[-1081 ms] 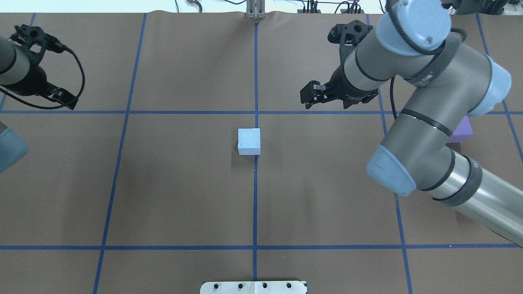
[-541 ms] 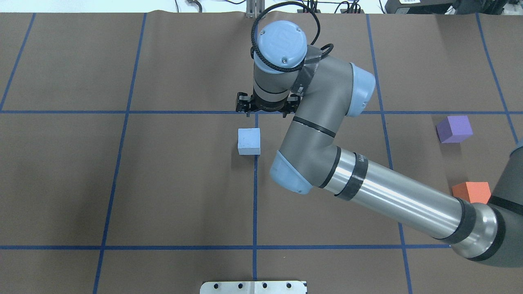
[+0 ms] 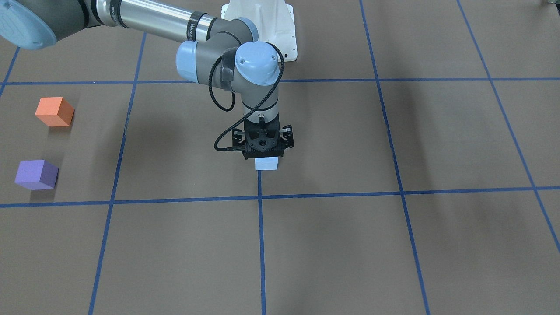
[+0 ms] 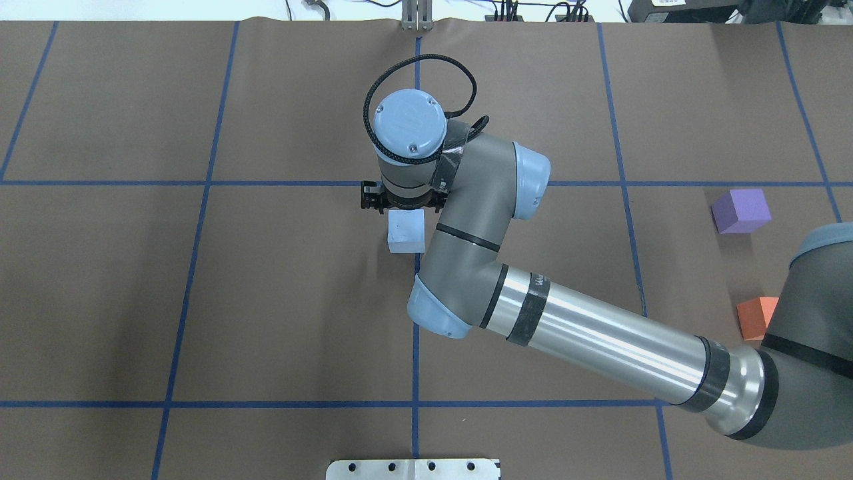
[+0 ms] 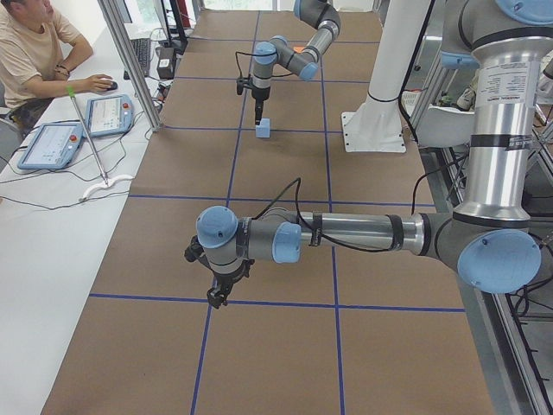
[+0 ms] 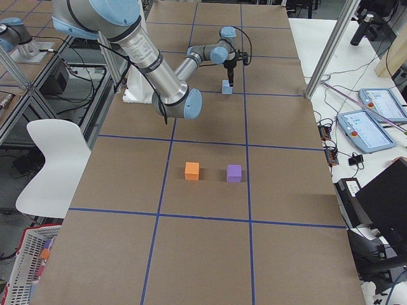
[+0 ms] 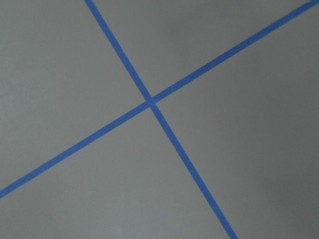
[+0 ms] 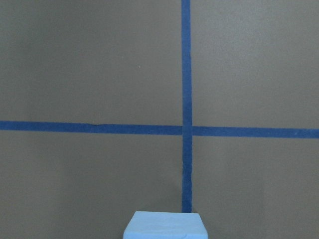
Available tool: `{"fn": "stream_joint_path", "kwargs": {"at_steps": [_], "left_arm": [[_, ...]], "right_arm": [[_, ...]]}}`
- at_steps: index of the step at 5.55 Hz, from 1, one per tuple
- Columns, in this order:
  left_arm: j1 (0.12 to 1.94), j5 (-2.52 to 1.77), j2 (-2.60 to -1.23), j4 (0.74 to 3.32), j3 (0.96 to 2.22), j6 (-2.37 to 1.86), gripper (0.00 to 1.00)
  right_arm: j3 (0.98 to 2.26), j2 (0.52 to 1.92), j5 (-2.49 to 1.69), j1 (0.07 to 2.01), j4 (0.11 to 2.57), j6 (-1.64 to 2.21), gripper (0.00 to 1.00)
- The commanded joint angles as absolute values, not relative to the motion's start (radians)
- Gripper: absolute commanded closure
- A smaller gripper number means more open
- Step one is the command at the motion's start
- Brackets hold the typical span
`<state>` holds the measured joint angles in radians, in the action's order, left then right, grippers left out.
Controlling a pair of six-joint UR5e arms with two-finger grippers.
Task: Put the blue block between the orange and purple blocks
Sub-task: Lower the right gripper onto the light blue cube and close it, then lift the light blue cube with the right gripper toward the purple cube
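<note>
The light blue block [image 4: 406, 231] sits on the centre line of the brown table; it also shows in the front view [image 3: 266, 164] and at the bottom edge of the right wrist view [image 8: 164, 225]. My right gripper [image 3: 263, 154] points straight down just above the block's far side, jaws spread and empty; overhead it shows under the wrist [image 4: 404, 205]. The purple block [image 4: 741, 211] and the orange block [image 4: 756, 317] stand apart at the right, the orange one partly hidden by my right arm. My left gripper [image 5: 216, 294] hangs over bare table; I cannot tell the state of its jaws.
A white base plate [image 4: 413, 469] lies at the table's near edge. An operator [image 5: 39, 52] sits at a side bench with tablets. The left wrist view shows only crossing blue tape lines [image 7: 151, 102].
My right arm has swung from the right side to the centre and dropped over the blue block, uncovering the purple and orange blocks. My left arm has left the overhead view.
</note>
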<state>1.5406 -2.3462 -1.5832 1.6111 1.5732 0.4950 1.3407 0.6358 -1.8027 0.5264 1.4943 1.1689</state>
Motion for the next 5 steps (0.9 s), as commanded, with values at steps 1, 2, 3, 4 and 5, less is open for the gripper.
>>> {"fn": "stream_joint_path", "kwargs": {"at_steps": [1, 2, 3, 4, 5], "left_arm": [[1.54, -2.347, -1.583, 1.617, 1.572, 0.494, 0.0], [1.542, -2.347, -1.583, 1.62, 1.569, 0.494, 0.0], [1.54, -2.347, -1.583, 1.621, 1.562, 0.495, 0.0], [1.54, -2.349, -1.583, 1.621, 1.562, 0.497, 0.0], [1.54, -2.349, -1.583, 1.623, 1.552, 0.499, 0.0]], "right_arm": [[1.335, 0.644, -1.798, 0.502, 1.494, 1.169, 0.01], [1.318, 0.646, -1.789, 0.494, 1.491, 1.169, 0.02], [1.313, 0.644, -1.789, 0.494, 1.49, 1.167, 0.15], [1.312, 0.644, -1.789, 0.494, 1.488, 1.167, 0.4], [1.321, 0.638, -1.795, 0.498, 1.489, 1.163, 0.67]]}}
